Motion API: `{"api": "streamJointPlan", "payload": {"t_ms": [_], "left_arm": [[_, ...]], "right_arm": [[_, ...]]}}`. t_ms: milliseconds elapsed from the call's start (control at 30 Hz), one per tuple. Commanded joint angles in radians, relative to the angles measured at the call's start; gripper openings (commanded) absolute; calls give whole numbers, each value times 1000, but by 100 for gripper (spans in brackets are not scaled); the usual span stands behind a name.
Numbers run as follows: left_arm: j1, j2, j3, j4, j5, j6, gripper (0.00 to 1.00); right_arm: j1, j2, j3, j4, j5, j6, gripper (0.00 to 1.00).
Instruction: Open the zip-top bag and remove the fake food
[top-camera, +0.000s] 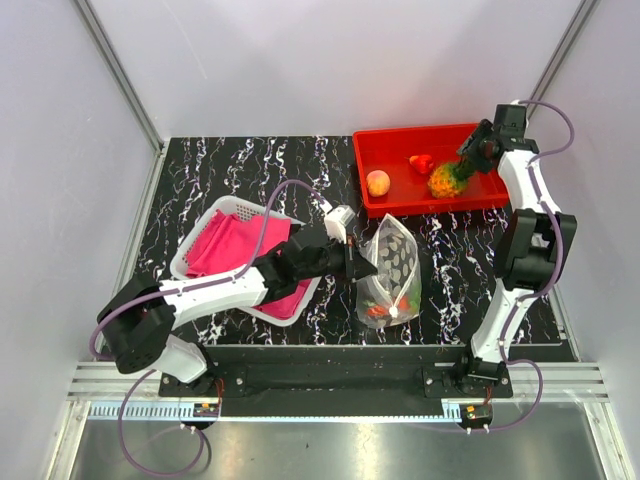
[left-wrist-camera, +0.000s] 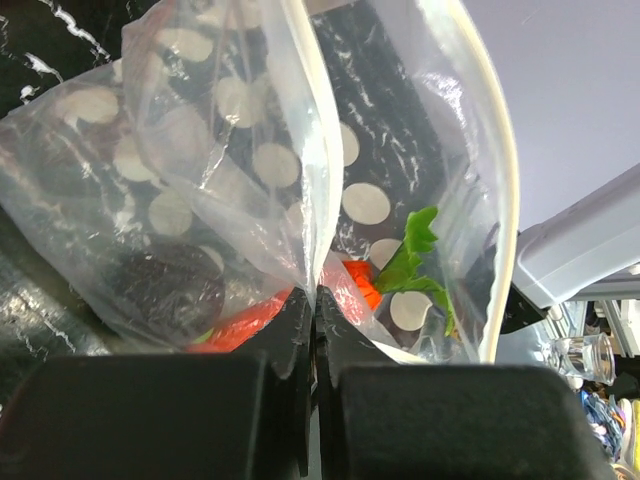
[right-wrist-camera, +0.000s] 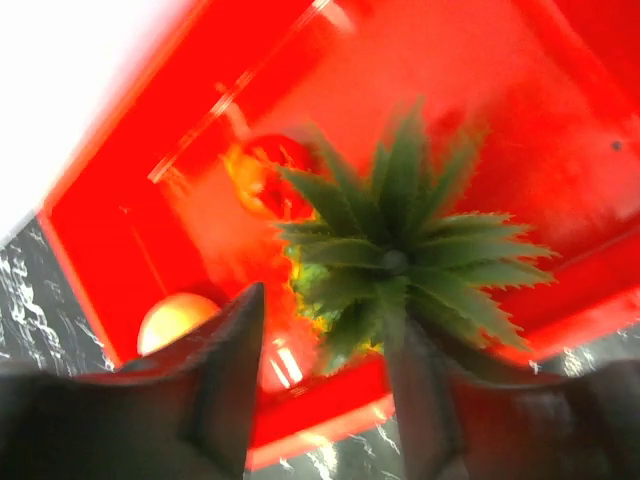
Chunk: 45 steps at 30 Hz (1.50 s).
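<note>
The zip-top bag (top-camera: 392, 262), clear with pale dots, stands open near the table's front centre. My left gripper (top-camera: 358, 262) is shut on its near wall; in the left wrist view the jaws (left-wrist-camera: 315, 300) pinch the plastic (left-wrist-camera: 250, 150). An orange-red piece with green leaves (left-wrist-camera: 362, 283) lies inside the bag (top-camera: 380, 310). My right gripper (top-camera: 468, 160) is open over the red tray (top-camera: 400, 140), its fingers either side of the pineapple's green crown (right-wrist-camera: 400, 250). The pineapple (top-camera: 444, 181), a red piece (top-camera: 422, 163) and a peach fruit (top-camera: 378, 183) lie in the tray.
A white mesh basket (top-camera: 232, 210) with pink cloth (top-camera: 235, 245) sits at the left, under my left arm. The red tray is well below my right fingers. The black marbled table (top-camera: 250, 165) is walled at back and sides.
</note>
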Motion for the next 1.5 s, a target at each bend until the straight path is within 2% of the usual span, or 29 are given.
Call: {"api": "streamJointPlan", "payload": {"t_ms": [0, 33, 100, 167, 267, 367, 567, 700, 733, 800, 833, 900, 933, 1067, 1233, 1467], "left_arm": [[5, -8, 47, 73, 29, 5, 0], [7, -11, 45, 71, 27, 4, 0], [7, -19, 44, 70, 24, 2, 0], [7, -26, 38, 68, 9, 2, 0], [7, -42, 35, 48, -17, 5, 0], [7, -60, 27, 50, -34, 2, 0], [7, -65, 59, -4, -31, 25, 0], [8, -49, 133, -114, -22, 79, 0], [8, -36, 172, -137, -10, 93, 0], [8, -25, 197, -183, 4, 123, 0], [8, -20, 212, -189, 9, 133, 0], [7, -17, 226, -209, 7, 140, 0], [7, -11, 240, -217, 6, 143, 0], [7, 6, 266, -237, 22, 151, 0], [8, 20, 274, -240, 6, 157, 0], [10, 17, 269, -243, -10, 166, 0]], "right_arm": [[10, -54, 46, -78, 25, -23, 68], [10, -79, 41, -120, 34, -26, 73], [11, -132, 30, -191, 14, -12, 74], [30, -203, -51, -207, 11, 7, 74], [138, -352, -147, -236, 113, -51, 76], [246, -507, -258, -270, 124, -56, 76], [418, -798, -450, -345, 50, -79, 72], [487, -948, -514, -426, -9, -136, 63], [487, -970, -523, -426, -44, -139, 53], [488, -1010, -536, -419, -154, -136, 41], [488, -1013, -534, -417, -226, -138, 34], [490, -986, -513, -423, -280, -138, 28], [493, -970, -504, -426, -302, -138, 22], [510, -927, -493, -420, -337, -116, 14], [547, -874, -585, -417, -305, -76, 16], [625, -846, -831, -265, -291, 39, 23]]}}
